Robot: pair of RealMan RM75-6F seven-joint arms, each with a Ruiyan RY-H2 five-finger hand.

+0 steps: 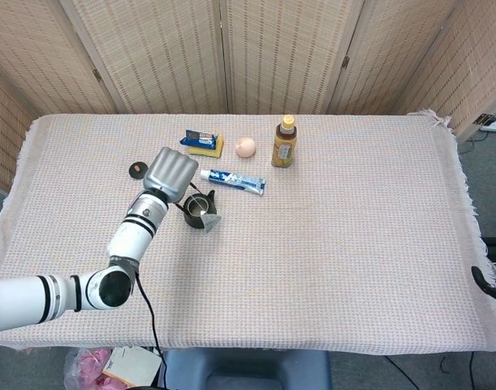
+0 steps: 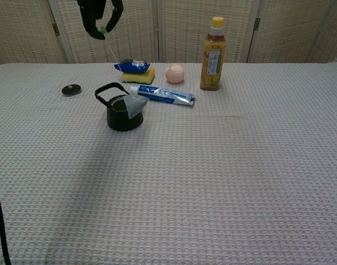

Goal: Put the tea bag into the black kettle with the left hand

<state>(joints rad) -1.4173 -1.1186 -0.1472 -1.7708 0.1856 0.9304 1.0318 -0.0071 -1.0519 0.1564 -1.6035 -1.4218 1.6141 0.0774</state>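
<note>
A small black kettle (image 2: pixel 122 113) with an open top and an arched handle stands on the table's left half, also seen in the head view as the kettle (image 1: pixel 197 211). My left hand (image 2: pixel 100 15) hangs high above it and pinches the green tag of a string. The grey pyramid tea bag (image 2: pixel 134 105) dangles on that string at the kettle's right rim, swung to the right, outside the opening. In the head view the left hand (image 1: pixel 170 173) is up and left of the kettle and the tea bag (image 1: pixel 210 218) shows at its right. The right hand shows only at the far right edge of the head view.
The kettle's black lid (image 2: pixel 71 89) lies to its left. Behind it lie a toothpaste tube (image 2: pixel 161 95), a yellow sponge with a blue packet (image 2: pixel 136 70), a peach-coloured ball (image 2: pixel 175 73) and an amber bottle (image 2: pixel 212 54). A woven cloth covers the table (image 2: pixel 223 176).
</note>
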